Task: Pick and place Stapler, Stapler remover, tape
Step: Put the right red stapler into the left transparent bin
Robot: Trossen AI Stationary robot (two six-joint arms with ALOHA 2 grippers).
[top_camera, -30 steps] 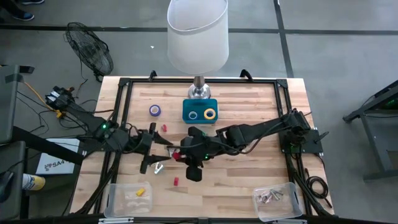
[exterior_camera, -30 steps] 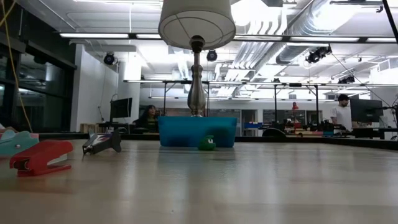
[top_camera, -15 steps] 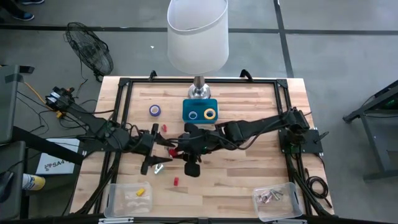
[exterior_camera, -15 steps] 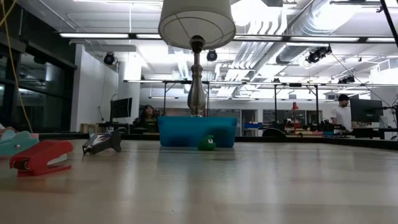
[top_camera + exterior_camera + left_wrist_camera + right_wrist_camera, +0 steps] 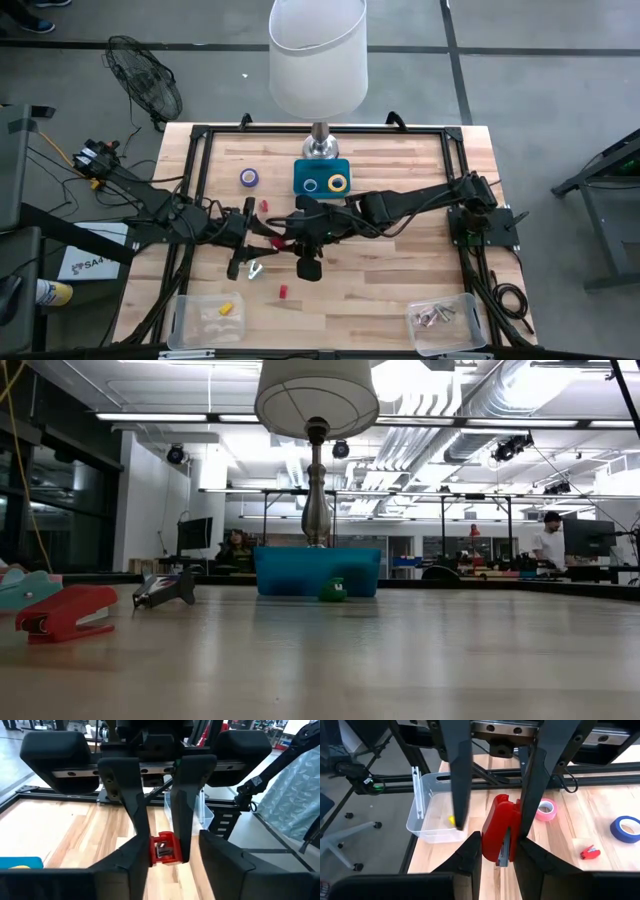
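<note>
A red stapler (image 5: 496,820) hangs in the air over the middle of the table, with my right gripper (image 5: 497,851) shut on it. My left gripper (image 5: 262,238) faces it from the table's left, open, one finger (image 5: 460,780) on each side of the stapler (image 5: 164,849). A purple tape roll (image 5: 249,177) lies on the far left. Blue tape (image 5: 310,184) and yellow tape (image 5: 338,183) lie in a blue tray (image 5: 322,166). Pink tape (image 5: 547,807) lies under the arms. The stapler remover (image 5: 255,270) lies near the left gripper. My right gripper pinches the stapler's lower part (image 5: 495,851) between its two fingers, coming from the table's right and slanting a little down. The stapler stands up above the fingers, clear of the table. My left gripper has one finger (image 5: 532,795) close against the stapler's side; whether it touches I cannot tell. The other finger stands apart.
A lamp (image 5: 318,60) stands behind the blue tray. Clear bins sit at the near left (image 5: 188,322) and near right (image 5: 470,315) corners. Small red things (image 5: 283,291) (image 5: 265,206) lie on the wood. The low view shows a red stapler (image 5: 65,612) lying on the table.
My right gripper has shifted a little toward the table's left with the red stapler, bringing it in between the left gripper's fingers. The stapler stays clear of the table.
</note>
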